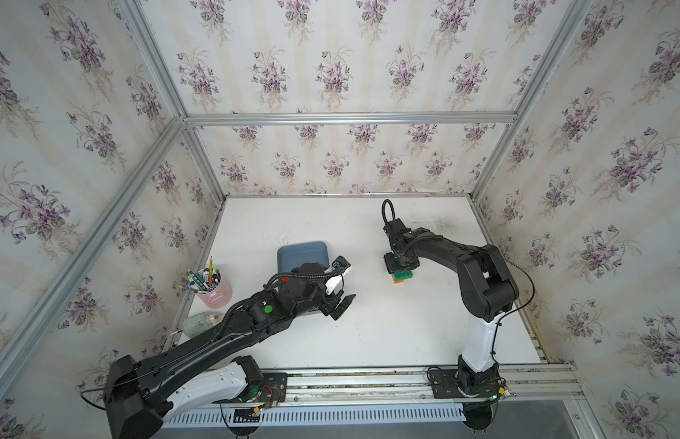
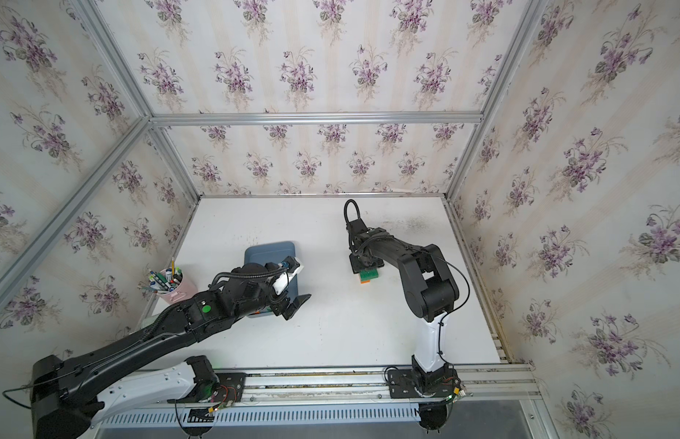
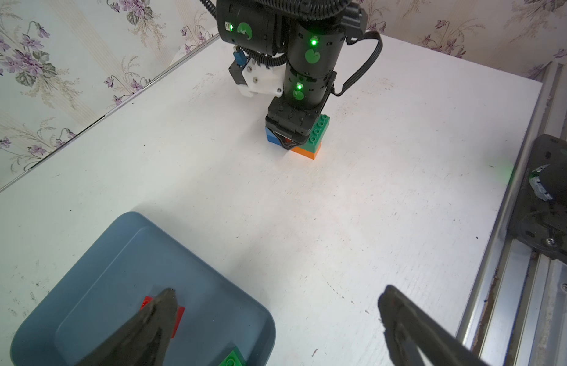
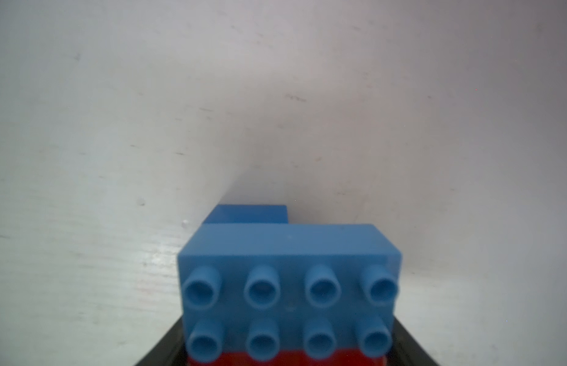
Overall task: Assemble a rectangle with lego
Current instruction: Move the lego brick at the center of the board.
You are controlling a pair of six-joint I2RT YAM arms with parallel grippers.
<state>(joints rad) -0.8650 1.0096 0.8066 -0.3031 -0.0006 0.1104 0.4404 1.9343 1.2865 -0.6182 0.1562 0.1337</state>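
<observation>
Lego stack (image 3: pixel 318 131) sits half-hidden under right jaws, grip unclear; left jaws open.

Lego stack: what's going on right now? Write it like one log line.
right gripper: on lego stack, grip unclear | left gripper: open, over tray's edge | in tray: red brick, green brick
</observation>
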